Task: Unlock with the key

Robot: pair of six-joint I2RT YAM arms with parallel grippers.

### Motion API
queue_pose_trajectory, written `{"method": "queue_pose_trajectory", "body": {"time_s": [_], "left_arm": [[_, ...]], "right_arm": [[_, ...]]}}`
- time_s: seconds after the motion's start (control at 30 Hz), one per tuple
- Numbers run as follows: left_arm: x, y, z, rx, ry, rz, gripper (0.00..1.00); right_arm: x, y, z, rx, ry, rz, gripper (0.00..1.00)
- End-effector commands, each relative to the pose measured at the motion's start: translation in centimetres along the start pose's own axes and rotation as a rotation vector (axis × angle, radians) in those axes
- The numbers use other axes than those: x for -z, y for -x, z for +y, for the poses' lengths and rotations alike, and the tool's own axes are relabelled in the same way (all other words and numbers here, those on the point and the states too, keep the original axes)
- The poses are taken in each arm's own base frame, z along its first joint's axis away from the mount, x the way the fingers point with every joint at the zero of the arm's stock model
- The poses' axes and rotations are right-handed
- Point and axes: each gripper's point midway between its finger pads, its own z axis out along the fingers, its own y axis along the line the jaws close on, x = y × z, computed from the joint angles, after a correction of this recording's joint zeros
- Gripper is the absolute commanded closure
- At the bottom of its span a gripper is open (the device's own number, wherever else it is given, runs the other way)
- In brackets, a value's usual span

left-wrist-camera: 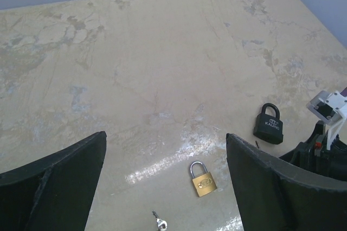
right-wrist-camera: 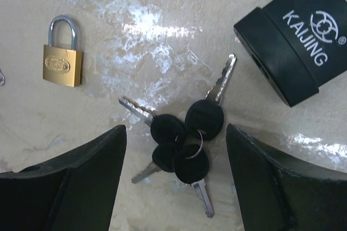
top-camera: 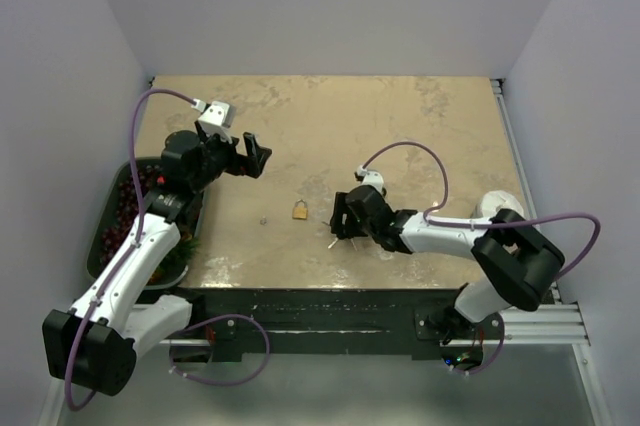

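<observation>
A small brass padlock [top-camera: 300, 210] lies shut on the marbled table; it also shows in the left wrist view [left-wrist-camera: 203, 179] and the right wrist view [right-wrist-camera: 63, 60]. A black KAIJING padlock [right-wrist-camera: 298, 41] lies to its right [left-wrist-camera: 269, 125]. A ring of several black-headed keys [right-wrist-camera: 187, 141] lies on the table between my right gripper's fingers. My right gripper [top-camera: 345, 218] is open, low over these keys [right-wrist-camera: 176, 130]. A single small silver key [left-wrist-camera: 159, 222] lies left of the brass padlock [top-camera: 263, 217]. My left gripper [top-camera: 252, 154] is open and empty, raised above the table [left-wrist-camera: 165, 136].
A dark bin [top-camera: 108, 198] holding red items stands at the table's left edge beside the left arm. White walls close in the left, back and right. A metal rail [top-camera: 520, 156] runs along the right edge.
</observation>
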Motion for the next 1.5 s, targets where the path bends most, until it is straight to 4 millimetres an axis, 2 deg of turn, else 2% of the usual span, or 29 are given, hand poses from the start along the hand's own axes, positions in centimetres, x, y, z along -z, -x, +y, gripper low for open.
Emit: {"method": "queue_pose_trajectory", "body": {"time_s": [0.0,0.1,0.17,0.2,0.3,0.67,0.87,0.97,1.0,1.07,1.27,1.33,1.4,1.47], "left_arm": [[0.4,1.1,-0.3,-0.001,-0.005,-0.043,0.04],[0.4,1.2,-0.3,0.0,-0.005,-0.046,0.04],[0.4,1.1,-0.3,0.001,-0.005,-0.043,0.04],[0.4,1.2,-0.3,0.0,-0.003,-0.046,0.04],[0.4,1.2,-0.2,0.001,0.0,-0.045,0.04],[0.3,1.1,0.0,0.002,0.013,-0.043,0.04],[0.4,1.2,0.2,0.003,0.024,-0.049,0.04],[0.4,1.3,0.2,0.003,0.025,-0.051,0.04],[0.4,1.2,0.2,0.004,0.024,-0.049,0.04],[0.5,1.3,0.1,0.007,0.02,-0.052,0.04],[0.5,1.3,0.0,0.006,0.017,-0.053,0.04],[0.6,1.4,0.0,0.007,0.016,-0.057,0.04],[0.6,1.4,-0.1,0.007,0.015,-0.057,0.04],[0.6,1.4,-0.1,0.009,0.015,-0.055,0.04]], "right_arm": [[-0.7,2.2,0.7,0.014,-0.041,-0.07,0.24],[-1.0,2.3,-0.1,0.05,-0.11,-0.083,0.25],[-1.1,2.6,0.2,0.068,-0.126,-0.097,0.26],[-1.0,2.3,-0.7,0.088,-0.169,-0.088,0.27],[-1.0,2.3,-1.2,0.115,-0.206,-0.096,0.27],[-1.8,2.4,-1.4,0.164,-0.283,-0.113,0.36],[-2.0,1.5,-1.8,0.183,-0.305,-0.078,0.41],[-1.6,1.0,-2.0,0.168,-0.299,-0.062,0.45],[-1.4,0.8,-1.8,0.164,-0.286,-0.057,0.51],[-1.1,0.8,-1.7,0.157,-0.27,-0.06,0.54],[-1.4,0.7,-1.4,0.164,-0.279,-0.052,0.57],[-1.4,0.6,-1.4,0.167,-0.279,-0.049,0.63],[-1.2,0.8,-1.3,0.166,-0.27,-0.057,0.69],[-1.0,1.3,-0.9,0.164,-0.262,-0.07,0.7]]}}
